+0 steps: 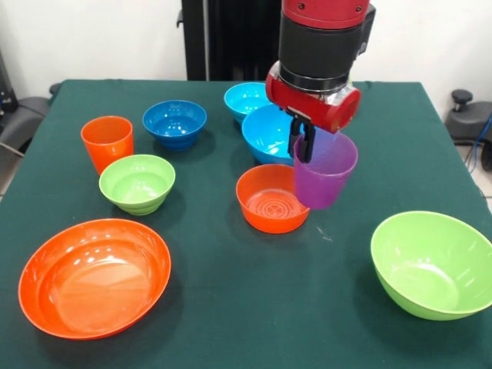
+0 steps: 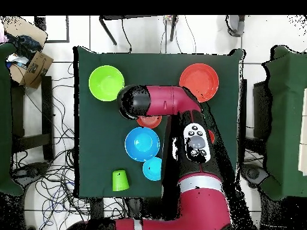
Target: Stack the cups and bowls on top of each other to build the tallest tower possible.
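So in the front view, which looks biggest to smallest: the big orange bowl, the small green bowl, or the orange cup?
1. Big orange bowl, clearly the largest, though it also sits nearest the camera.
2. Small green bowl.
3. Orange cup, the narrowest; it is taller than the green bowl and farther back, so that gap is less sure.

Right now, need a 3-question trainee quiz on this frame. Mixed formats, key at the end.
1. True or false: the gripper holds the purple cup by its rim.
2. Which bowl sits directly beside the held cup? A. small orange bowl B. large green bowl C. dark blue bowl
3. Fill in: the orange cup stands upright next to the small ____ bowl.

Key: 1 true; 2 A; 3 green.
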Available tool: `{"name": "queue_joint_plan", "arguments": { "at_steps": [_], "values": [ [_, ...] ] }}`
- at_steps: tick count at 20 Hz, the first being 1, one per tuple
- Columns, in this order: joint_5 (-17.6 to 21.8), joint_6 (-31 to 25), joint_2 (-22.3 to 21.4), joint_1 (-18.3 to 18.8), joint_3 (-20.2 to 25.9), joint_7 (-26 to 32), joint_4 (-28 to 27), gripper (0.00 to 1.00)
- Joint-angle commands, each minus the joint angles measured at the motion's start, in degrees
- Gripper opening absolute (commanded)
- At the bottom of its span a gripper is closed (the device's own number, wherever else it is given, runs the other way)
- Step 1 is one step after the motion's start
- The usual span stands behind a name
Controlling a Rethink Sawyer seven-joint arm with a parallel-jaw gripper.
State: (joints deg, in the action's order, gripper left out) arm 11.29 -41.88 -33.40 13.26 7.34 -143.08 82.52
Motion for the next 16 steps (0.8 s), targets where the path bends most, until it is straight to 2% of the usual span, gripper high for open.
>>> {"name": "queue_joint_plan", "arguments": {
  "at_steps": [1, 9, 16],
  "values": [
    [5.4, -2.2, -0.2, 1.0, 4.8, 12.9, 3.4, 0.00],
    [7.8, -0.7, 0.5, 1.8, 4.6, 12.7, 4.3, 0.00],
    [8.0, 0.5, -1.3, 3.8, 5.7, 13.4, 10.8, 0.00]
  ]
}}
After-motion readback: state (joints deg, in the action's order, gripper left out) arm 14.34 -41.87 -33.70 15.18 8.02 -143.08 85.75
